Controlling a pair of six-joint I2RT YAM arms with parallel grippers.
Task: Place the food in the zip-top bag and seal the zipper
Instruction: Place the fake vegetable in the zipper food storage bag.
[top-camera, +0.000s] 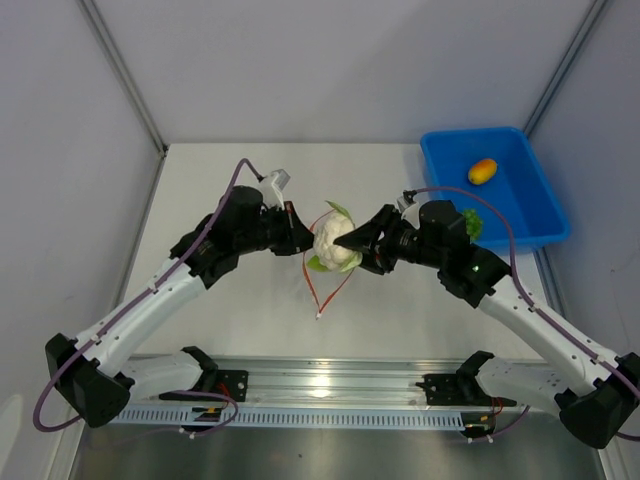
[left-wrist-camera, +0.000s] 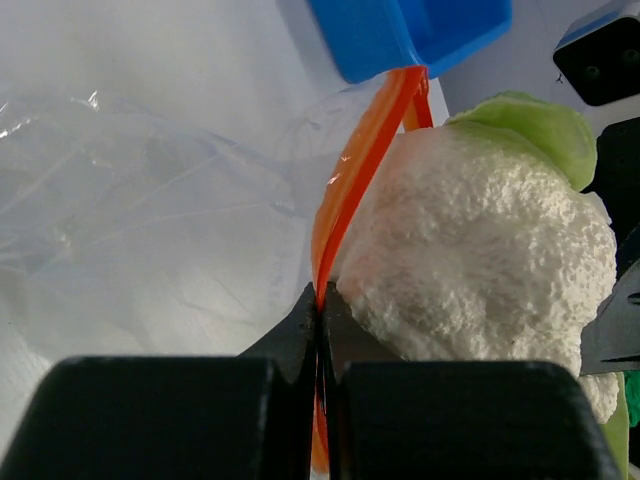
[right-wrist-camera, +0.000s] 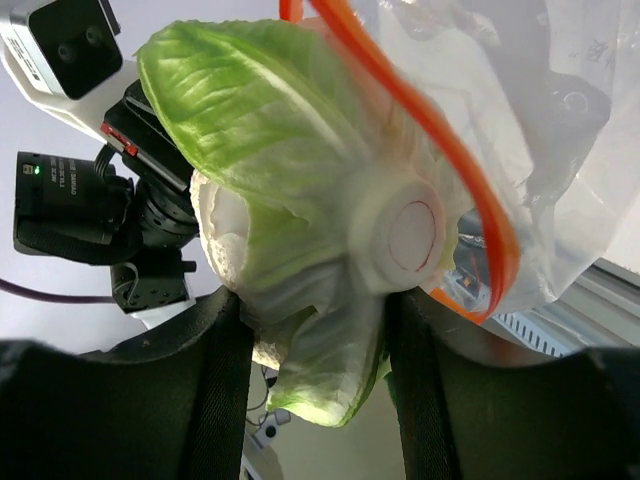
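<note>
My right gripper (top-camera: 352, 245) is shut on the white cauliflower (top-camera: 334, 243) with pale green leaves and holds it above the table; its fingers clamp the leafy stem end (right-wrist-camera: 300, 200). My left gripper (top-camera: 300, 240) is shut on the orange-red zipper (left-wrist-camera: 350, 180) of the clear zip-top bag (left-wrist-camera: 150, 200), which hangs below as a red loop (top-camera: 325, 290). The cauliflower (left-wrist-camera: 480, 270) presses against the zipper at the bag's mouth. The orange-yellow fruit (top-camera: 482, 171) lies in the blue tray. The bumpy green cluster (top-camera: 470, 222) shows partly behind my right arm.
The blue tray (top-camera: 520, 205) stands at the back right of the white table. Grey walls close in the left, back and right sides. A metal rail (top-camera: 320, 385) with both arm bases runs along the near edge.
</note>
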